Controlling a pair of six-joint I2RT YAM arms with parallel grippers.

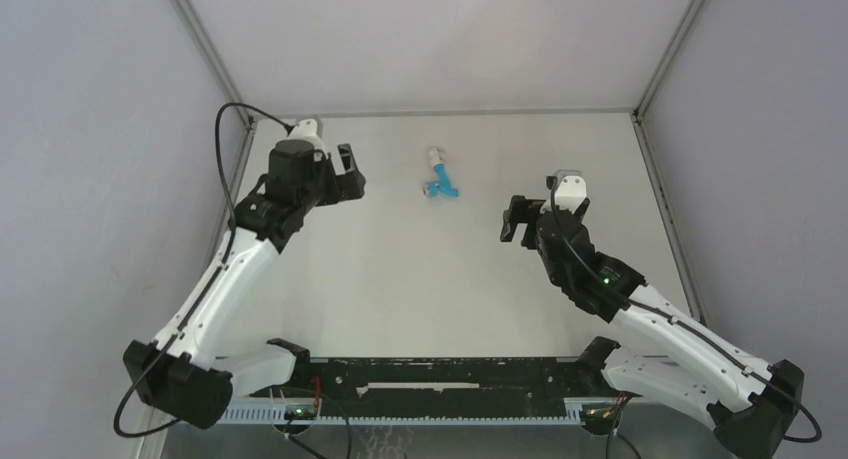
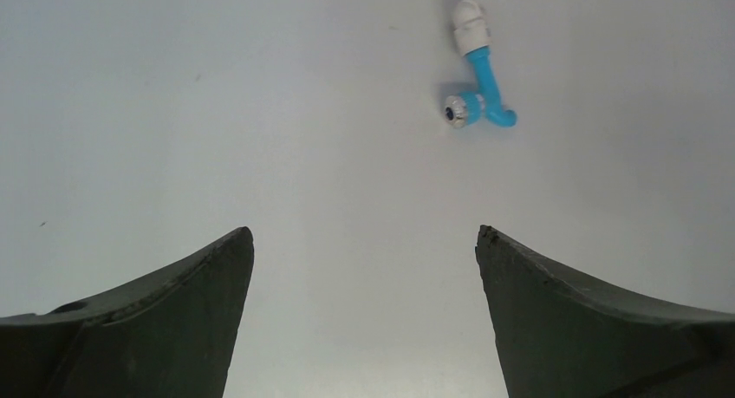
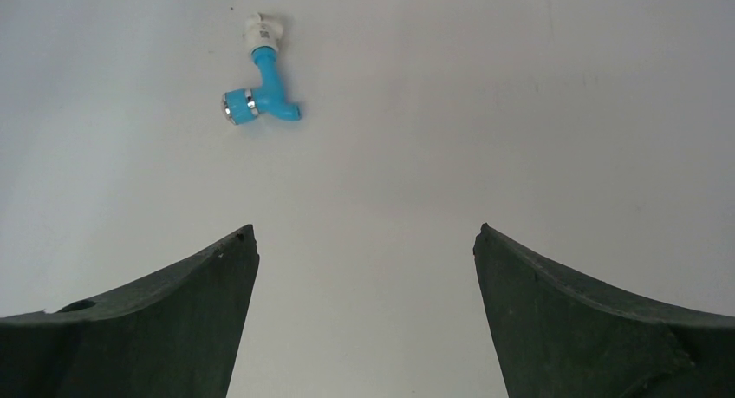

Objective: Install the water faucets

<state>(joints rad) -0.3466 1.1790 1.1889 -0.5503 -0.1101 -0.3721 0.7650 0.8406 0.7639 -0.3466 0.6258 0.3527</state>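
Observation:
A small bright-blue faucet lies on the white table near the back centre, with a white cylindrical fitting on its far end. It also shows in the left wrist view at the upper right and in the right wrist view at the upper left. My left gripper is open and empty, left of the faucet. My right gripper is open and empty, to the right of the faucet and nearer to me. Neither touches it.
Grey enclosure walls with metal frame posts surround the table. A black rail with the arm bases runs along the near edge.

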